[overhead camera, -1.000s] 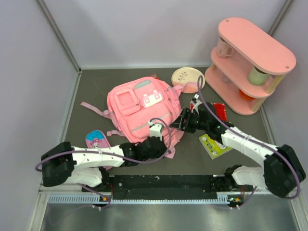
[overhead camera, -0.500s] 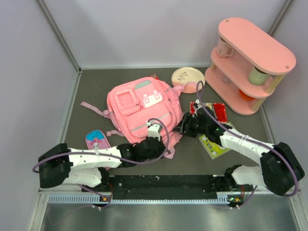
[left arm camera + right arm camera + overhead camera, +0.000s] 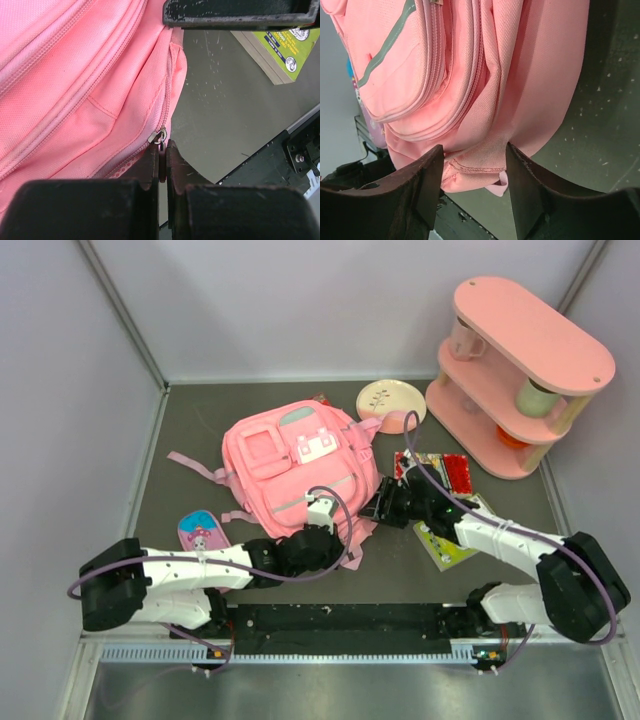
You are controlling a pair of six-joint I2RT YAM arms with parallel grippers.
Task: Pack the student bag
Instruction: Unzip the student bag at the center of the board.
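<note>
1. Top view: student bag [image 3: 300, 468] lay centre-left, soft pink fabric; my left gripper [image 3: 322, 523] and right gripper [image 3: 383, 502] met at its lower right edge.
2. Left wrist: jaws pinched shut on metal zipper pull [image 3: 160, 137], lower centre, probably to unzip.
3. Right wrist: open fingers [image 3: 427, 180] straddled a fabric fold, apparently bracing; actual grip unclear.

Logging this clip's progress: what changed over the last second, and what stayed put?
The right tool lowered slightly at the student bag's right edge; its fingers now straddle a fold of fabric. The left tool held still and is pinched on the zipper pull. Bag, plate, booklet and pink rack stayed put.
</note>
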